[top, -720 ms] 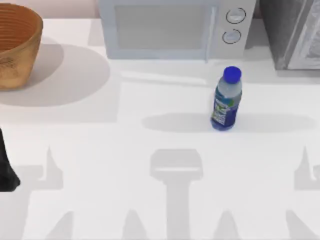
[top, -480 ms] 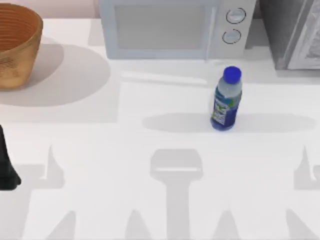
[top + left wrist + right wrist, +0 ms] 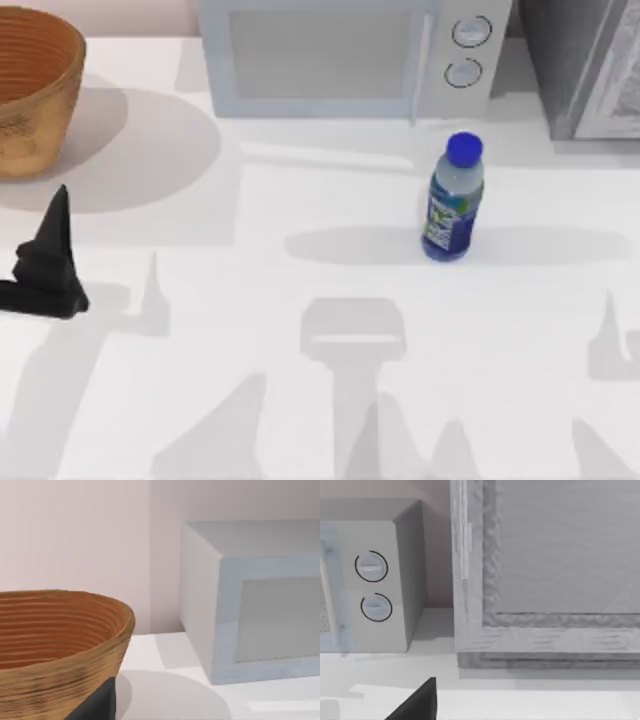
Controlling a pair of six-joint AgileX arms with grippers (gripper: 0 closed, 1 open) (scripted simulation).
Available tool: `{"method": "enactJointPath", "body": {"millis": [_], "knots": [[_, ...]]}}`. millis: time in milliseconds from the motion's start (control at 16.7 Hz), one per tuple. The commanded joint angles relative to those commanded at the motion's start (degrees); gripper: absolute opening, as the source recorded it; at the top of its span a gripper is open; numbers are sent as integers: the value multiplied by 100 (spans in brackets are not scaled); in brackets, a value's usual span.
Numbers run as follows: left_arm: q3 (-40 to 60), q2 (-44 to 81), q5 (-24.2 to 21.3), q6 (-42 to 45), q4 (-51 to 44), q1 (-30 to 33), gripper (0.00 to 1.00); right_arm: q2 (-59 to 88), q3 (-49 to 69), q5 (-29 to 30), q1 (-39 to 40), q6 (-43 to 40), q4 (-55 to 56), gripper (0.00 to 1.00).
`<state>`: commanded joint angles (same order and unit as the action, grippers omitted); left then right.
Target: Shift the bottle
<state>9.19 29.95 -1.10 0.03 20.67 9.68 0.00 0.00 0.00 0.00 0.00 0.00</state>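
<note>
Top view: bottle (image 3: pixel 455 200) stands upright, right of centre; left gripper (image 3: pixel 45 262) far to its left, finger state cannot be told.

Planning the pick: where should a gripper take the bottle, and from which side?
Probably the bottle's labelled body below the cap: it stands upright, and its round sides suit two fingers closing level. Come from the near side; the microwave sits close behind it. The left gripper is far off at the table's left.
</note>
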Motion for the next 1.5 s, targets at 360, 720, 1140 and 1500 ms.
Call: {"method": "enactJointPath", "body": {"millis": [360, 720, 1140, 1500], "knots": [[1026, 3326, -100, -2, 2303, 1054, 100, 0, 0, 0, 0, 0, 0, 100], [2049, 6643, -187, -11, 4599, 2093, 100, 0, 0, 0, 0, 0, 0, 100], [2970, 9587, -273, -22, 6653, 3026, 100, 0, 0, 0, 0, 0, 0, 100], [3314, 10669, -314, -25, 7416, 3379, 100, 0, 0, 0, 0, 0, 0, 100]]}}
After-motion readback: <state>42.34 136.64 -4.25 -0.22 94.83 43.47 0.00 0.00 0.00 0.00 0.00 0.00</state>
